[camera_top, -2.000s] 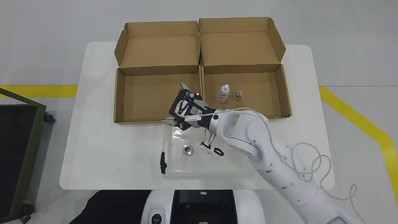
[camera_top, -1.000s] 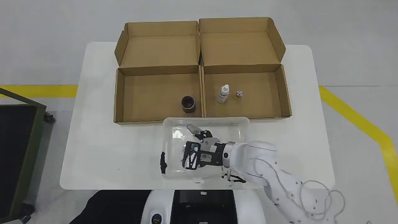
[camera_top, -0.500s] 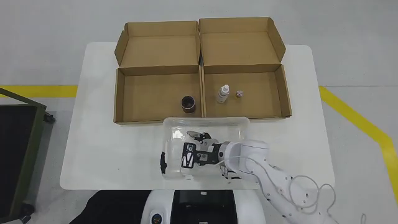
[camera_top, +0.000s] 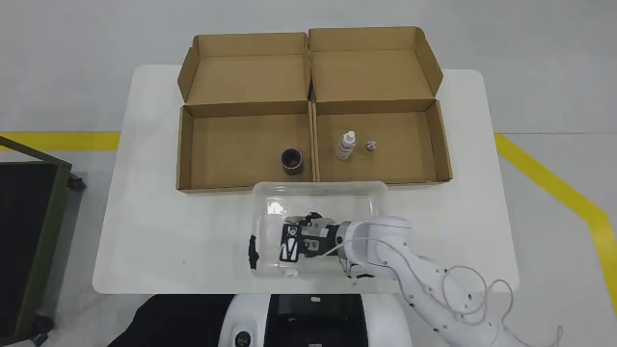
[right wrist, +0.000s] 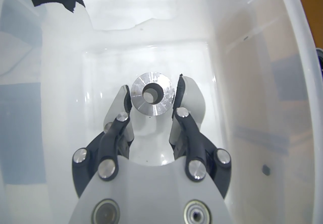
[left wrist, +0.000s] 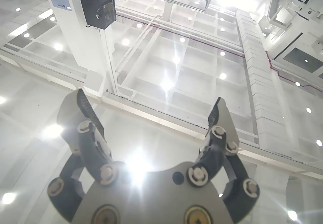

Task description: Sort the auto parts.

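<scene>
My right gripper (right wrist: 152, 96) is down inside the clear plastic bin (right wrist: 262, 63), its two fingers closing in on either side of a silver metal ring (right wrist: 162, 106) with a round hole. In the top view the right gripper (camera_top: 290, 244) sits at the bin's left end, and the ring is hidden under it. A dark cylindrical part (camera_top: 292, 160) lies in the left cardboard box (camera_top: 207, 145). A small white bottle (camera_top: 344, 144) and a tiny part (camera_top: 372, 145) lie in the right cardboard box (camera_top: 415, 140). My left gripper (left wrist: 149, 111) points up at the ceiling, open and holding nothing.
The clear bin (camera_top: 318, 189) stands at the table's front edge, just in front of the two open boxes. A black scrap (camera_top: 253, 251) clings to the bin's left wall. Bare white table (camera_top: 145, 202) lies to the left and right of the boxes.
The right arm left the left box, where the dark part now lies, and dropped into the bin. It has since stayed at the bin's left end, at the silver ring.
</scene>
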`<act>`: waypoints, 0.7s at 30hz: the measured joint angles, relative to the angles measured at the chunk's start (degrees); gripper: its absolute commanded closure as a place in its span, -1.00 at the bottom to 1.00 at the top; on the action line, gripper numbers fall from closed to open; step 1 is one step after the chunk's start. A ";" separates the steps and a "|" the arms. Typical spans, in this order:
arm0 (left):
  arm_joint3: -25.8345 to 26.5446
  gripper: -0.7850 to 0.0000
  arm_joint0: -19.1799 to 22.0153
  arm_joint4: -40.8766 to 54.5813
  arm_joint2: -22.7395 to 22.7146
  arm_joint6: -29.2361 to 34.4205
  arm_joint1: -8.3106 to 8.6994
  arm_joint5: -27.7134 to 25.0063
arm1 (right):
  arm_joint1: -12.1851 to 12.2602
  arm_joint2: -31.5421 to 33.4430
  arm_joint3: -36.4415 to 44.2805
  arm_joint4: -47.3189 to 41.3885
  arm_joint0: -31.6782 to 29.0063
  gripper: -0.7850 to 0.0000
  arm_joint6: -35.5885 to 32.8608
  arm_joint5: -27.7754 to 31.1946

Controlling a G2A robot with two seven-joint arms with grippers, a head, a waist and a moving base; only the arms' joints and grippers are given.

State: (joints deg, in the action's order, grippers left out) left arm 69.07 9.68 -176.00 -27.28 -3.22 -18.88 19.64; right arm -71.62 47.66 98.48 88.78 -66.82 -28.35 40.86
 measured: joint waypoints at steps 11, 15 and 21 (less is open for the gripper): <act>0.00 -1.00 0.00 0.00 0.00 0.00 0.00 0.00 | 0.25 0.37 2.19 -1.06 -0.23 1.00 0.22 0.98; 0.00 -1.00 0.00 0.00 0.00 0.00 0.00 0.00 | 0.62 1.31 4.35 -1.86 -1.09 1.00 0.76 1.73; 0.00 -1.00 0.00 0.00 0.00 0.00 0.00 0.00 | 1.23 3.47 7.85 -3.58 -2.89 1.00 2.66 1.62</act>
State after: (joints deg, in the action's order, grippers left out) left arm 69.07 9.68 -176.00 -27.28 -3.22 -18.88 19.64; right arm -70.39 51.13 106.32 85.20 -69.71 -25.69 42.48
